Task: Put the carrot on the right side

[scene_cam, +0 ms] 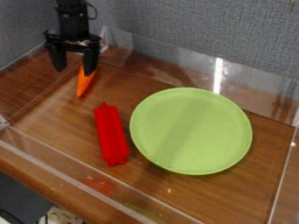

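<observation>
The small orange carrot (84, 82) lies on the wooden table at the back left, its tapered tip pointing toward the front. My gripper (73, 62) hangs straight down just above the carrot's upper end. It is open, with one dark finger on each side and nothing held between them. The carrot's green stem end is hidden behind the fingers.
A long red ridged bar (110, 133) lies in front of the carrot. A round light-green plate (191, 130) fills the right half of the table. Clear plastic walls (216, 72) fence in the wooden surface on all sides.
</observation>
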Controlling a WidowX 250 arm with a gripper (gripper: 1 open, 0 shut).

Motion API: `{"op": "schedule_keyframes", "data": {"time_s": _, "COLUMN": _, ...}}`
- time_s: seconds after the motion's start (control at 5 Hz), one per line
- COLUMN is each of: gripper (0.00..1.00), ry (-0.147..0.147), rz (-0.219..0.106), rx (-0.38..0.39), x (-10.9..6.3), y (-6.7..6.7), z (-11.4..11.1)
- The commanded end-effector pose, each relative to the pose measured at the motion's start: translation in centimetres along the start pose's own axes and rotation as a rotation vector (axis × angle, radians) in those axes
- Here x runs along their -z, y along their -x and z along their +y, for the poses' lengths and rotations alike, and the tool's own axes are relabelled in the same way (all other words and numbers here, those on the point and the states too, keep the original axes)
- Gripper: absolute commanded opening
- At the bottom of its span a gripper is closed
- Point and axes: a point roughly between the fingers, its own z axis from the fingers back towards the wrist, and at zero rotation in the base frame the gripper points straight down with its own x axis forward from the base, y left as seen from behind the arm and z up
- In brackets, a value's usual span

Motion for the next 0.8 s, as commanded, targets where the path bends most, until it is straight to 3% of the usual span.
{"op": "schedule_keyframes", "data": {"time_s": 0.0, "gripper": 1.00, "ry": -0.006, "rz": -0.065, "rx": 0.012, "x": -2.2, "y": -1.3, "z": 1.5}}
{"op": "schedule_keyframes", "data": {"time_s": 0.2, "gripper": 1.00, "ry": 0.007, "rz": -0.060, "rx": 0.026, "x": -2.3, "y": -1.9, "z": 1.8}}
{"op": "schedule_keyframes", "data": {"time_s": 0.6, "gripper": 1.00, "ry": 0.025, "rz": -0.062, "rx": -0.001, "x": -1.6, "y": -0.8, "z": -1.0}}
